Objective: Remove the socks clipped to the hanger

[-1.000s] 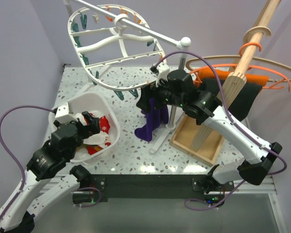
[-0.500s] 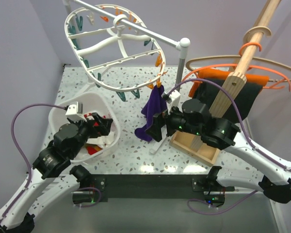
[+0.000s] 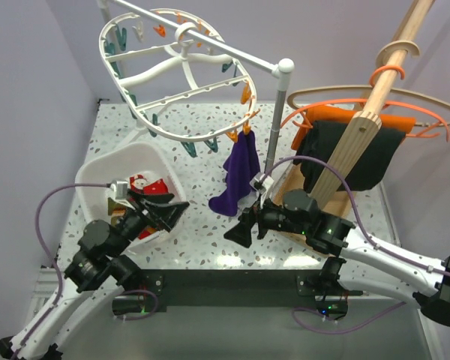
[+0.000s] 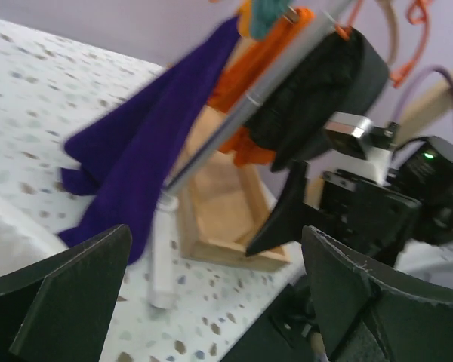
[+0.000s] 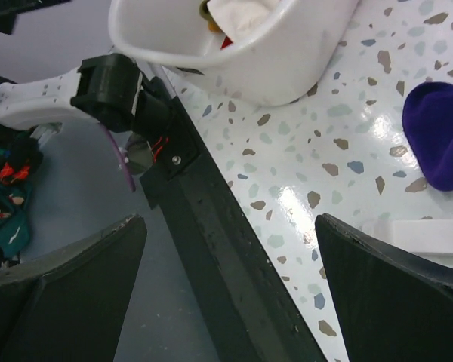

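Purple sock (image 3: 238, 174) is pictured hung from an orange clip (image 3: 245, 136) at the near rim of the hanger (image 3: 172, 71), with its toe trailed on the bench (image 3: 202, 240). Both pincers are held spread wide and empty. The right pincer (image 3: 240, 225) is lowered just beside the toe, while the left pincer (image 3: 169, 206) is poised at the rim of the tub (image 3: 90, 176), where a red sock (image 3: 156, 187) is already laid. No other sock is seen on the hanger, so one removal is judged to be left. Trouble could be caused if the toe were gripped and dragged sideways. The fabric would be stretched and the hanger swung on its rod. The pole (image 3: 274, 127) close beside it might also be struck, or the stand tipped, before the clip is released.
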### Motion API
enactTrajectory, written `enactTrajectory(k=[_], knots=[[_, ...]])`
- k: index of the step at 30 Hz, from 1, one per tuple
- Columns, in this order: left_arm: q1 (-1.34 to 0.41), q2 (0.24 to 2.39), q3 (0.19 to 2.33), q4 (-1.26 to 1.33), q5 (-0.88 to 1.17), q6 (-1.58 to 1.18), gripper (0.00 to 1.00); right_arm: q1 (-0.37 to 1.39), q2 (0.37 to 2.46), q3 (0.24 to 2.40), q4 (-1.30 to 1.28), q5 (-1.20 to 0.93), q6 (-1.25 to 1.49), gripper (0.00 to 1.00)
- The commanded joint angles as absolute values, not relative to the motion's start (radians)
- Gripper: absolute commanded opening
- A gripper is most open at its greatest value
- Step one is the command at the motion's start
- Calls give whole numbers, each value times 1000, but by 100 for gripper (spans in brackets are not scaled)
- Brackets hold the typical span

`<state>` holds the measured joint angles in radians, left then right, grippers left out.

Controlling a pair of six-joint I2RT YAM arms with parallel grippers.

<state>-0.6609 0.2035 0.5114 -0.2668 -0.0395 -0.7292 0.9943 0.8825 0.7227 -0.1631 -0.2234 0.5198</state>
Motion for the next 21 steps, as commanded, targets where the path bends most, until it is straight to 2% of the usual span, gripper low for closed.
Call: enactTrajectory(k=[1,3,7,12,21], knots=[[-661,67,246,280,357,-933,100,1000,779,477,293,-242,609,99],[-661,-18,103,447,397,-998,100,999,741,382,456,-186,646,98],[-661,-143,-84,632,446,-1170,100,999,753,175,587,-33,709,98],[-661,-48,-248,958,495,-1302,100,1002,778,-29,800,98,779,99],[-663,60,-272,988,511,-1270,100,1000,609,-55,468,198,752,99]])
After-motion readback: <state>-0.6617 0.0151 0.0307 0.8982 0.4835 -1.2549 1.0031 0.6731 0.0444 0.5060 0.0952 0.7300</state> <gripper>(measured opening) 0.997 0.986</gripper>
